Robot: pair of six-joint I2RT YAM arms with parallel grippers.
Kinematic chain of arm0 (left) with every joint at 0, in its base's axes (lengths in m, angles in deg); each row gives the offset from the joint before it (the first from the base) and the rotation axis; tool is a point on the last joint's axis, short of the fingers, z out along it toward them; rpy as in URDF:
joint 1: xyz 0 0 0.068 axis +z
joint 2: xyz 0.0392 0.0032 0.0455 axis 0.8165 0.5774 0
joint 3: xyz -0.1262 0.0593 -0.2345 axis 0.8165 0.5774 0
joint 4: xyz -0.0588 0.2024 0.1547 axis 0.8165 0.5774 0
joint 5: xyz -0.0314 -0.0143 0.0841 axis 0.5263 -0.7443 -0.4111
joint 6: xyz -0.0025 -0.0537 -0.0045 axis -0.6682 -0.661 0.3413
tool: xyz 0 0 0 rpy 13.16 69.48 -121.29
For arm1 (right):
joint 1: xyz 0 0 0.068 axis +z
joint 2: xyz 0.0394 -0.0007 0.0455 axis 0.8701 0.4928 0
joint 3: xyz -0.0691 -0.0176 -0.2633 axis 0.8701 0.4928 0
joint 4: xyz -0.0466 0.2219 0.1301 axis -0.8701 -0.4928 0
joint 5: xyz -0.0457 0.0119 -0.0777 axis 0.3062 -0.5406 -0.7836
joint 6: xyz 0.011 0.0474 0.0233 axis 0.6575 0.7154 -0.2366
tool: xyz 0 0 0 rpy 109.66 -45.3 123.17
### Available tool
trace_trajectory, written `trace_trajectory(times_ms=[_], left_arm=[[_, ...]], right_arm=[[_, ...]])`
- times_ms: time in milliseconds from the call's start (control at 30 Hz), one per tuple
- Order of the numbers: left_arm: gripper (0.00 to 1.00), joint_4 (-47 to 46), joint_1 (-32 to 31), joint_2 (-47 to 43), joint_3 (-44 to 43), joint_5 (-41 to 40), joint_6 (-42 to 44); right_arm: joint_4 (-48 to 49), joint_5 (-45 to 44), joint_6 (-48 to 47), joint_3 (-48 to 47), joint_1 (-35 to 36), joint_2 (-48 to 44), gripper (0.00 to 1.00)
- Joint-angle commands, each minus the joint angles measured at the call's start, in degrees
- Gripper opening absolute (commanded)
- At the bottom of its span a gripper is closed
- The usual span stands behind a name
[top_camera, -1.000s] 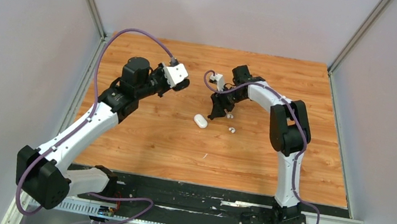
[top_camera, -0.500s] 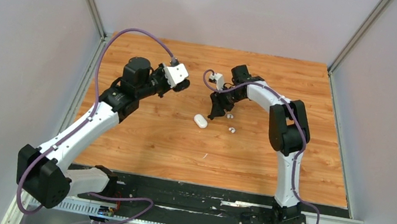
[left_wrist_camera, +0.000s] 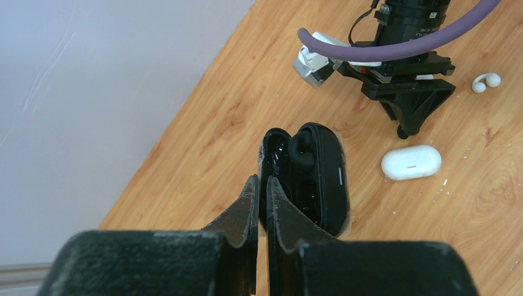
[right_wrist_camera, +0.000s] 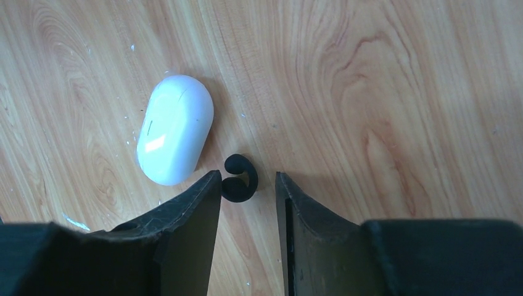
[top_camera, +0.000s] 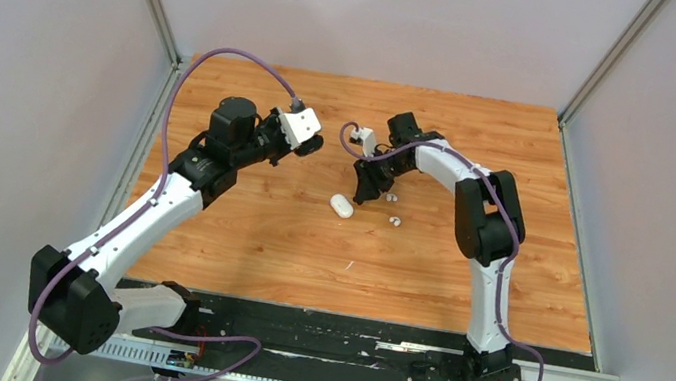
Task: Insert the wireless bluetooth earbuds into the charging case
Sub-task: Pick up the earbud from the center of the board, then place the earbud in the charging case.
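right wrist view showed the black earbud (right_wrist_camera: pixel 238 179) lying on the surface (right_wrist_camera: pixel 370 92) beside the white case (right_wrist_camera: pixel 174 137), right end effector (right_wrist_camera: pixel 248 180) spread around it. looked tiny, light and slick, so i'd pinch the fat bulb. left end effector (left_wrist_camera: pixel 260 185) was clamped on the open black case (left_wrist_camera: pixel 324 179).

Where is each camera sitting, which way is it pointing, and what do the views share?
Top external: above and behind the bases, looking down on the wooden table; left arm and right arm show whole.
Left wrist: on the left arm, looking past the left gripper, shut on an open black charging case, toward the right arm.
Right wrist: on the right arm, looking straight down past the open right gripper at a small black hooked earbud between its fingers.
Shared: all three show the closed white pebble-shaped case.
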Motion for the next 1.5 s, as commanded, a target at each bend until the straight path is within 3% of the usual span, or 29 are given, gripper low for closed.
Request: trace_trajectory(times_ms=[0, 233, 433, 700, 933, 1133, 1267, 1467], left_arm=[[0.00, -1.44, 0.24, 0.19, -0.95, -0.02, -1.01], [0.00, -1.61, 0.21, 0.42, -0.91, 0.02, -1.15], [0.00, -1.63, 0.17, 0.50, -0.87, 0.27, -1.36], [0.00, -1.29, 0.15, 0.73, -1.04, 0.65, -0.79], [0.00, -0.86, 0.21, 3.09, -2.26, 3.33, -0.81], [0.00, 4.46, 0.14, 9.11, -7.88, 10.75, -0.31], [0.00, 6.04, 0.03, 13.53, -12.53, 14.50, -0.19], [0.00, 3.06, -1.74, 17.09, -15.70, 16.95, 3.99]], right_arm=[[1.52, -0.78, -0.38, 0.72, 0.40, 0.18, 0.39], [1.59, -0.72, -0.06, 1.20, 0.56, -0.31, 0.31], [1.60, -0.23, 1.26, 0.84, 0.65, -1.36, 0.11], [0.96, -0.53, 2.64, 1.24, 0.52, -6.92, 0.00], [-2.97, 6.28, -3.70, 3.83, -1.77, -16.79, 0.00], [-7.19, 18.33, -20.31, 5.70, -6.81, -30.41, 0.00], [-8.85, 21.79, -29.51, 4.14, -7.03, -37.54, 0.00], [-8.79, 24.48, -29.95, -0.85, -4.51, -38.67, 0.00]])
